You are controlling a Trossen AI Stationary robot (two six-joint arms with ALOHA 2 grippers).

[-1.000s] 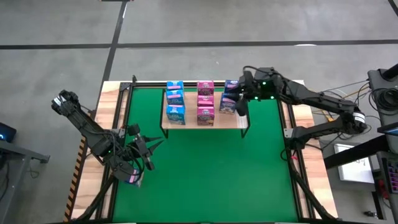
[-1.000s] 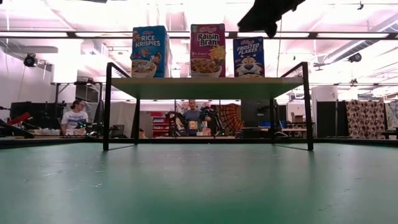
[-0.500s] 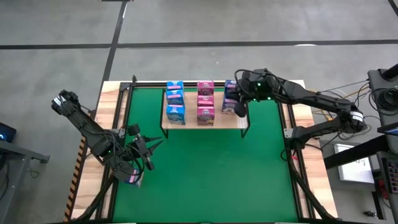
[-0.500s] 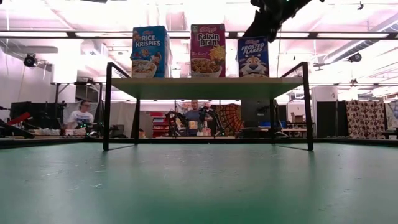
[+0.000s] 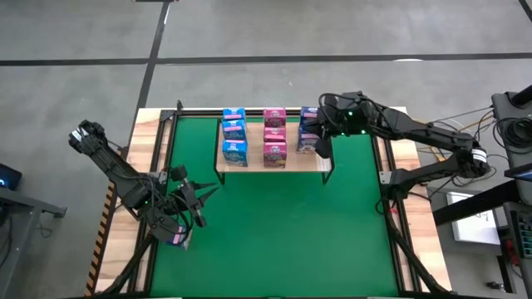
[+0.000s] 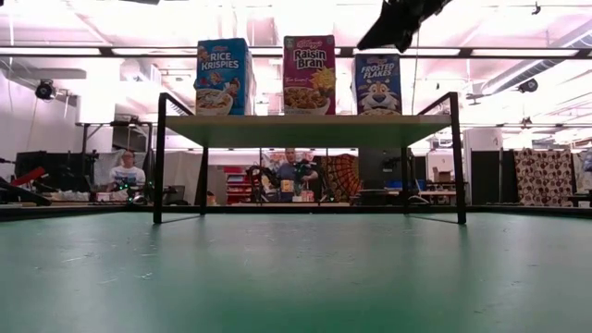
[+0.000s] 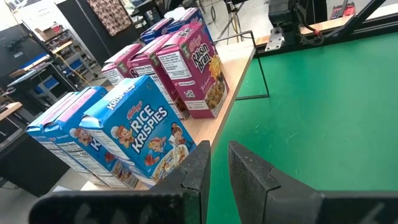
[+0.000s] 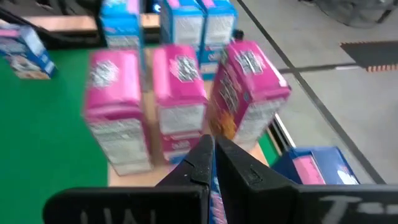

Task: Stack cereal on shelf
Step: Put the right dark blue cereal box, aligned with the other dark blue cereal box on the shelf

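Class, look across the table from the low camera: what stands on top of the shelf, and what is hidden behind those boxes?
On the shelf: Rice Krispies box, Raisin Bran box, Frosted Flakes box. Boxes behind them are covered.

Dark blue cereal boxes (image 5: 308,130) part-hidden under right arm (image 5: 391,124).

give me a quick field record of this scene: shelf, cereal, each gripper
shelf: light-wood board in a black frame, at the far side of the green mat
cereal: three rows on the shelf, light blue boxes, pink boxes, dark blue boxes
right gripper: shut, over the dark blue row
left gripper: near the mat's left edge, away from the shelf, holding nothing
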